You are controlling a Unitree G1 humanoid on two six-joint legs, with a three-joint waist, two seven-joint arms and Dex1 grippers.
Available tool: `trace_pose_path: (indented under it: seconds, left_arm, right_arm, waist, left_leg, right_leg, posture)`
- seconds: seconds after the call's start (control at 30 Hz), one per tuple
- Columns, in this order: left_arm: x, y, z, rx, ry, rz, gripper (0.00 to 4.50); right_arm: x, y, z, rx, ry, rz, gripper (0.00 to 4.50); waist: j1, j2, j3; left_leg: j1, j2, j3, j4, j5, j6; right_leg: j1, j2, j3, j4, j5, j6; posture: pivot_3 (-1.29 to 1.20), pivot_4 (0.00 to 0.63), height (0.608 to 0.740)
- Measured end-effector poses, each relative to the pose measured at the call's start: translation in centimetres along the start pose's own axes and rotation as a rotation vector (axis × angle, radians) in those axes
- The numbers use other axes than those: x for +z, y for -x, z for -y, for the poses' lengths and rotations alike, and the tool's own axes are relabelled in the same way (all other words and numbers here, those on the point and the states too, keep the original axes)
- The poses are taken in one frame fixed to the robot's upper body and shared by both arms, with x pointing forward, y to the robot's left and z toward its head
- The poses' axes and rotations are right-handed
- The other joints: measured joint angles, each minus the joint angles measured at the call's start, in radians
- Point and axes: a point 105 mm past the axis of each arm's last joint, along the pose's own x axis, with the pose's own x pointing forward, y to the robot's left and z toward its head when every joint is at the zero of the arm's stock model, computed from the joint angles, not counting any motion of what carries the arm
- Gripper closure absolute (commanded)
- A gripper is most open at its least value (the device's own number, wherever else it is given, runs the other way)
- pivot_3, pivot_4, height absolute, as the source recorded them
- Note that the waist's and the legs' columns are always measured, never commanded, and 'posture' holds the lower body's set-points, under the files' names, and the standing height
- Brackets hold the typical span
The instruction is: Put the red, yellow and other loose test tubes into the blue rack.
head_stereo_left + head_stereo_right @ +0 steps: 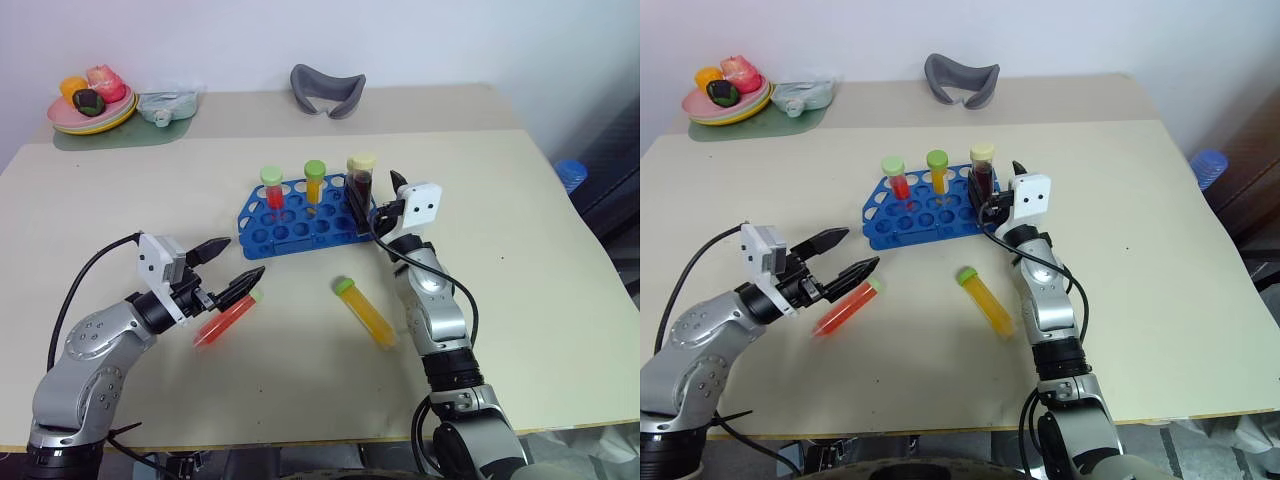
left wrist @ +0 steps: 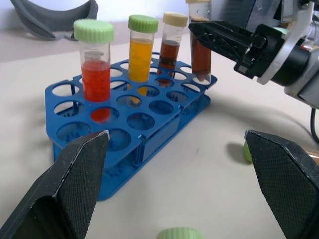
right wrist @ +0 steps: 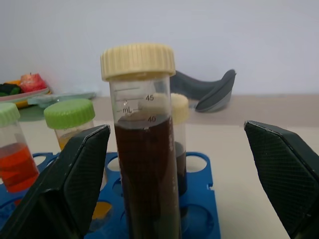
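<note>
Four tubes are standing in the rack (image 1: pixel 300 222), the brown tube (image 3: pixel 144 149) between the open right gripper (image 1: pixel 378 205); two are lying loose, the red tube (image 1: pixel 225 318) beneath the open left gripper (image 1: pixel 238 264), the yellow tube (image 1: pixel 365 312) nearby.

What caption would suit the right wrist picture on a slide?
Open right gripper flanks a dark-brown tube standing in the blue rack.

A pale beige table (image 1: pixel 520 200) carries the blue rack (image 1: pixel 300 222) near its middle, 2 loose test tubes, red (image 1: pixel 222 320) and orange-yellow (image 1: pixel 366 312), nearer, and at the far edge a grey curved object (image 1: pixel 327 90) and a green mat (image 1: pixel 110 135)
</note>
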Motion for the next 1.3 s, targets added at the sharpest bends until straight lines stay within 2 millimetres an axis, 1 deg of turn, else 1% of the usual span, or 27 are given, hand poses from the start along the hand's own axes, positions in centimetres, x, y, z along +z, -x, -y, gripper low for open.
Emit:
trace_pose_path:
  seconds: [0.2, 0.57, 0.6, 0.63, 0.67, 0.7, 1.03, 1.13, 1.17, 1.3]
  left_arm:
    - [-0.4, 0.2, 0.0, -0.001, 0.003, 0.002, 0.00]
    - [-0.9, 0.4, -0.2, 0.006, 0.000, 0.007, 0.00]
    - [-0.9, 0.4, -0.2, 0.004, 0.000, 0.007, 0.00]
    - [-0.9, 0.4, -0.2, 0.002, -0.001, 0.009, 0.00]
    - [-0.9, 0.4, -0.1, 0.001, -0.001, 0.013, 0.00]
    - [-0.9, 0.4, -0.1, 0.001, -0.001, 0.014, 0.00]
    - [-1.1, 0.5, -0.1, 0.002, 0.001, 0.011, 0.00]
    - [-1.1, 0.5, -0.1, 0.002, 0.002, 0.010, 0.00]
    - [-1.1, 0.5, -0.1, 0.002, 0.001, 0.010, 0.00]
    - [-1.1, 0.5, -0.1, 0.003, 0.000, 0.012, 0.00]
  right_arm:
    - [-0.4, 0.0, -0.1, 0.013, -0.025, -0.031, 0.10]
    - [-0.3, -0.3, -0.3, 0.034, -0.039, -0.047, 0.10]
    - [-0.2, -0.3, -0.3, 0.037, -0.042, -0.047, 0.32]
    - [-0.1, -0.3, -0.3, 0.040, -0.045, -0.046, 0.64]
    - [0.0, -0.3, -0.4, 0.042, -0.046, -0.045, 0.97]
    - [0.0, -0.4, -0.4, 0.044, -0.045, -0.044, 1.40]
    - [0.0, -0.3, -0.4, 0.044, -0.045, -0.053, 1.40]
    - [0.0, -0.3, -0.5, 0.046, -0.046, -0.053, 2.20]
    - [0.0, -0.4, -0.5, 0.046, -0.046, -0.053, 2.60]
    - [0.0, -0.4, -0.4, 0.040, -0.042, -0.053, 2.60]
  waist:
    - [0.000, 0.000, 0.000]
    - [0.000, 0.000, 0.000]
    - [0.000, 0.000, 0.000]
    - [0.000, 0.000, 0.000]
    - [0.000, 0.000, 0.000]
    - [0.000, 0.000, 0.000]
    - [0.000, 0.000, 0.000]
    - [0.000, 0.000, 0.000]
    - [0.000, 0.000, 0.000]
    - [0.000, 0.000, 0.000]
  left_leg:
    - [0.000, 0.000, 0.000, 0.000, 0.000, 0.000]
    - [0.000, 0.000, 0.000, 0.000, 0.000, 0.000]
    - [0.000, 0.000, 0.000, 0.000, 0.000, 0.000]
    - [0.000, 0.000, 0.000, 0.000, 0.000, 0.000]
    - [0.000, 0.000, 0.000, 0.000, 0.000, 0.000]
    - [0.000, 0.000, 0.000, 0.000, 0.000, 0.000]
    - [0.000, 0.000, 0.000, 0.000, 0.000, 0.000]
    - [0.000, 0.000, 0.000, 0.000, 0.000, 0.000]
    - [0.000, 0.000, 0.000, 0.000, 0.000, 0.000]
    - [0.000, 0.000, 0.000, 0.000, 0.000, 0.000]
  right_leg:
    - [0.000, 0.000, 0.000, 0.000, 0.000, 0.000]
    - [0.000, 0.000, 0.000, 0.000, 0.000, 0.000]
    - [0.000, 0.000, 0.000, 0.000, 0.000, 0.000]
    - [0.000, 0.000, 0.000, 0.000, 0.000, 0.000]
    - [0.000, 0.000, 0.000, 0.000, 0.000, 0.000]
    - [0.000, 0.000, 0.000, 0.000, 0.000, 0.000]
    - [0.000, 0.000, 0.000, 0.000, 0.000, 0.000]
    - [0.000, 0.000, 0.000, 0.000, 0.000, 0.000]
    - [0.000, 0.000, 0.000, 0.000, 0.000, 0.000]
    - [0.000, 0.000, 0.000, 0.000, 0.000, 0.000]
  posture:
    - [0.00, 0.150, 0.740]
    - [0.00, 0.150, 0.740]
    - [0.00, 0.150, 0.740]
    - [0.00, 0.150, 0.740]
    - [0.00, 0.150, 0.740]
    - [0.00, 0.150, 0.740]
    - [0.00, 0.150, 0.740]
    - [0.00, 0.150, 0.740]
    - [0.00, 0.150, 0.740]
    - [0.00, 0.150, 0.740]
